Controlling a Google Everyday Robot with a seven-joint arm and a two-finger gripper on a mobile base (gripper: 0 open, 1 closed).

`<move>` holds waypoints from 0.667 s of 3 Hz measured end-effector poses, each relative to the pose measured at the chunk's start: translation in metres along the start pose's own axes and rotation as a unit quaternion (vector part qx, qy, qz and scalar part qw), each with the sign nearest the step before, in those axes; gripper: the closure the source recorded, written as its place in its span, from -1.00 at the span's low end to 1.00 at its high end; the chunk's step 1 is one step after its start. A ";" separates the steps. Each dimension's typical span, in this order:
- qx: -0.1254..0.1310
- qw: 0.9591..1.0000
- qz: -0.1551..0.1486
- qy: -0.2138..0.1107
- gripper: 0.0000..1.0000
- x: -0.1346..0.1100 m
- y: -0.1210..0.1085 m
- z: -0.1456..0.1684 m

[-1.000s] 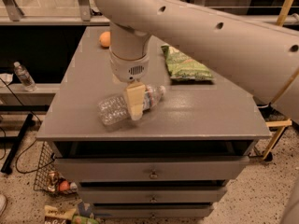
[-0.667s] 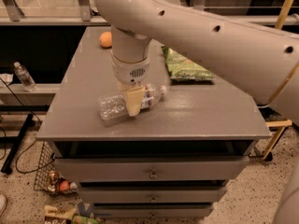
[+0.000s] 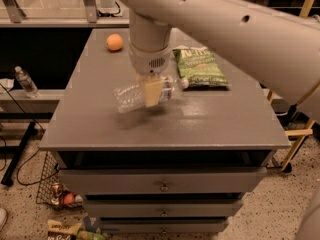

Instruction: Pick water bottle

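Hand clamped on water bottle, held above grey cabinet top

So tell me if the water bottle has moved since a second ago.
Yes. The water bottle, held in the gripper, has lifted off the cabinet top, rising toward the chip bag.

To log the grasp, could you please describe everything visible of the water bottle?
The clear, ribbed plastic water bottle lies roughly horizontal, cap end toward the green chip bag. The robot's tan-fingered pincer is shut across its middle from above. It looks lifted off the grey cabinet top, with its shadow beneath.
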State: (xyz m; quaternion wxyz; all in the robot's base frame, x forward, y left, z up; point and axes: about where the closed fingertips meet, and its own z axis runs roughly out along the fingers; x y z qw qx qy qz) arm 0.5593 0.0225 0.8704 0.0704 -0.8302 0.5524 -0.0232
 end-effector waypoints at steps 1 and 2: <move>0.032 0.999 0.012 0.008 1.00 0.020 -0.014 -0.030; 0.037 0.999 0.014 0.007 1.00 0.020 -0.016 -0.033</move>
